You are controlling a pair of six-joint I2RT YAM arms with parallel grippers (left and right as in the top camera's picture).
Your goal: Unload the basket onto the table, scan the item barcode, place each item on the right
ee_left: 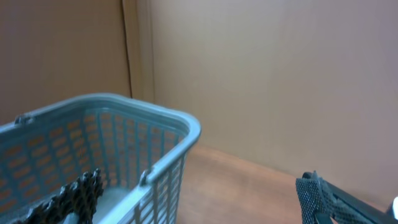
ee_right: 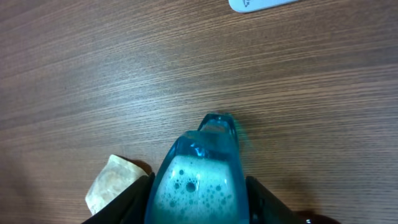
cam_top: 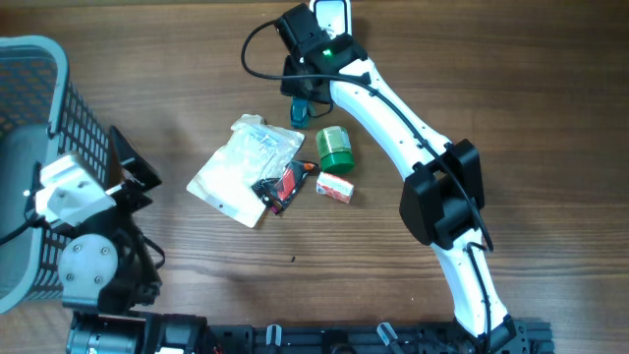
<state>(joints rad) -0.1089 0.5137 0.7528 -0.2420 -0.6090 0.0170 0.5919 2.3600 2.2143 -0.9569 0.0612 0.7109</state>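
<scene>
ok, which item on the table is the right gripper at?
The blue bottle, between the right gripper's fingers; green jar, red box, white pouch lie untouched.

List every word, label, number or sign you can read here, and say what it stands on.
No text can be read in any view.
white pouch: faint print, too blurred to read.
red and white box: markings too small to read.
green tub: label blurred, unreadable.
black and red packet: unreadable.
blue bottle: no text shows.
</scene>
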